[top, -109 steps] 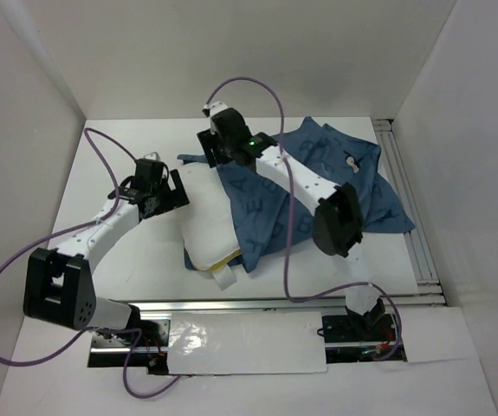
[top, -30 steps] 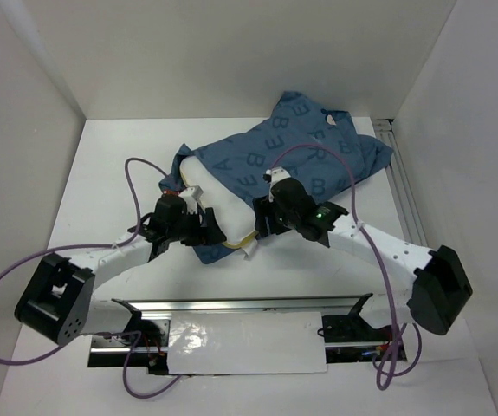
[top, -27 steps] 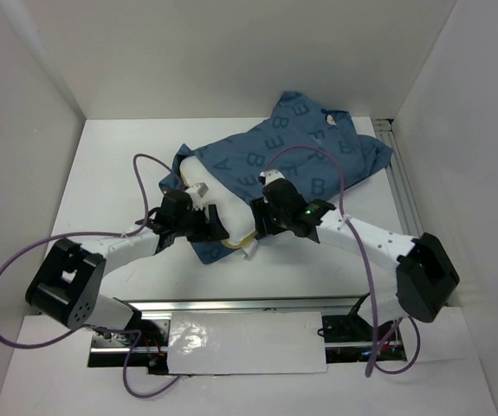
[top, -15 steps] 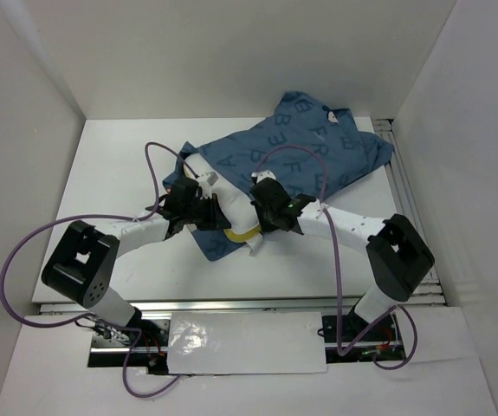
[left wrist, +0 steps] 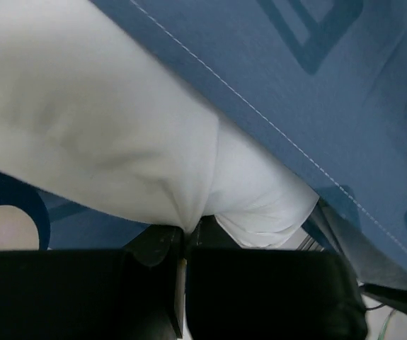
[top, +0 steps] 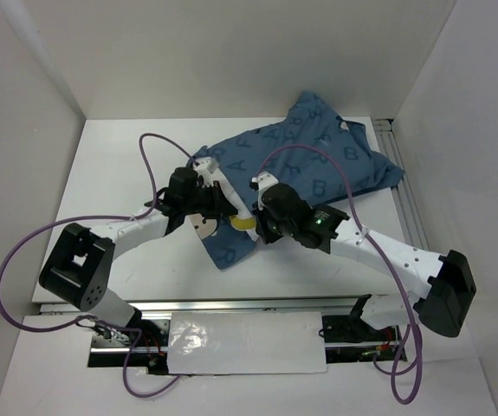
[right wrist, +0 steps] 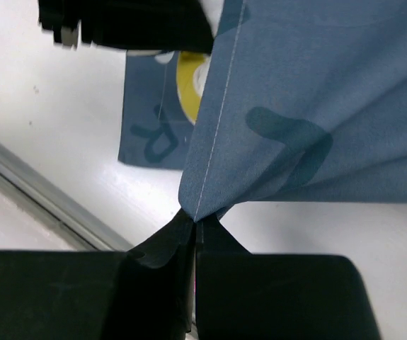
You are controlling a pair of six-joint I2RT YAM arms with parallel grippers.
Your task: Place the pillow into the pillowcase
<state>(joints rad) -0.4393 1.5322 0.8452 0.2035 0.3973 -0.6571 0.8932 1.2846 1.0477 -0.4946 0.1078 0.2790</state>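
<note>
From where I stand, the pillowcase (top: 305, 165) lies slumped across the table (top: 119, 173), running from the middle out toward the far right corner. Its open mouth faces the near edge. The pillow (left wrist: 118, 142) looks to be mostly inside it. Only a white bulge and a bit of its yellow band (right wrist: 189, 81) poke out at the mouth, about mid-table.

The left gripper (left wrist: 187, 230) has its jaws pressed together on a small tuck of the pillow's white cover, which puckers into the pinch. The right gripper (right wrist: 195, 216) is likewise closed, nipping the stitched hem (right wrist: 221, 106) of the pillowcase so that the blue cloth fans out from the jaws.

Both things look light and limp. The case is thin woven cloth that I'd expect to fold, bunch and slide wherever it is pulled, so the doubled hem at the mouth seems the sound place to hold it. The pillow is squashy and should spring back when let go. A grip on a gathered corner or edge seam would hold better than one on the puffy middle. Cloth on cloth will probably drag, and so shallow a pinch could slip if tugged hard.
</note>
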